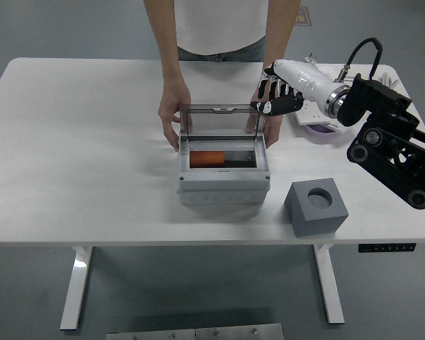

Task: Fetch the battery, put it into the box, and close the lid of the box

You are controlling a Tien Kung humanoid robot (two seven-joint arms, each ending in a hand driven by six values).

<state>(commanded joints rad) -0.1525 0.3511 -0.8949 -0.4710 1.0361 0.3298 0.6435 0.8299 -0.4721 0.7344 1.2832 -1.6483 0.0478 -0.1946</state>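
A grey box [224, 185] stands mid-table with its clear lid [219, 125] raised upright. Inside lies an orange battery [207, 158]. My right hand [276, 93], white with black fingers, hovers open past the lid's top right corner, holding nothing. A person at the far side steadies the box, one hand [171, 117] on its left side and the other hand [271, 127] on its right, partly behind my fingers. My left arm is out of view.
A grey cube [316, 206] with a round hole sits to the right of the box near the front edge. A white power strip and coiled cable [319, 113] lie at the back right, under my right forearm.
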